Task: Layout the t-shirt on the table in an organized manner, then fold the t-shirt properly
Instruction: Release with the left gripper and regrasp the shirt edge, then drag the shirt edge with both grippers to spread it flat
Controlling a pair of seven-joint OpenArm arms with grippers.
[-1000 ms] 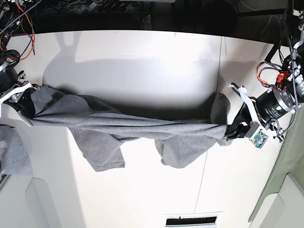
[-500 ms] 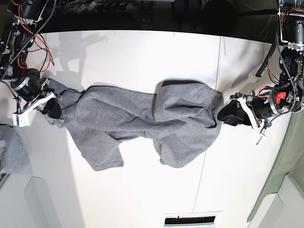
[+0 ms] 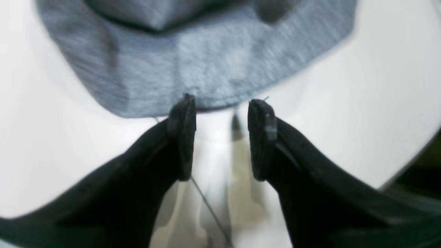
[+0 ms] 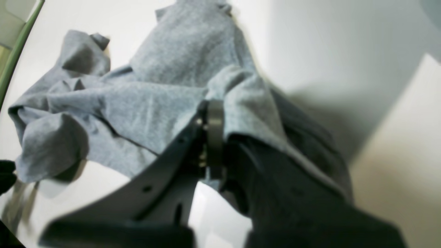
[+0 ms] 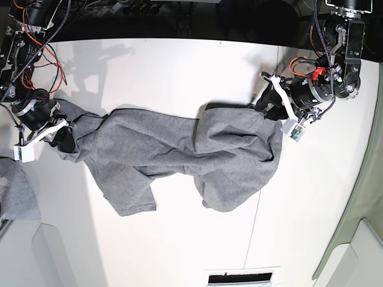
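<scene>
White and wide, the table [image 5: 179, 66] is sitting under two robot arms, with a thin dark line running across it near one side. Black cables and some red wires are hanging along the far edge.

The t-shirt [image 5: 173, 155] is lying in the middle of the table. It is grey and soft, and it is looking very wrinkly. It is stretching sideways in a long bumpy heap, with one flap [image 5: 128, 191] hanging toward the near side and another rounded bit [image 5: 230, 191] beside it. Folds are piling up on each other, so it is not lying flat.

The left gripper [image 5: 270, 100] is hanging at one end of the shirt, right by the cloth edge. In the left wrist view its two black fingers [image 3: 182, 137] are standing apart with white table showing between them. The tips are sitting just at the hem of the grey cloth [image 3: 206, 62], but nothing is being held between them.

The right gripper [image 5: 60, 134] is at the other end of the shirt. Its fingers are squeezed together on a bunch of the grey cloth, and in the right wrist view the shirt [image 4: 155, 100] is draping over them.

Another grey cloth [image 5: 15, 197] is lying off by the table's side edge.
</scene>
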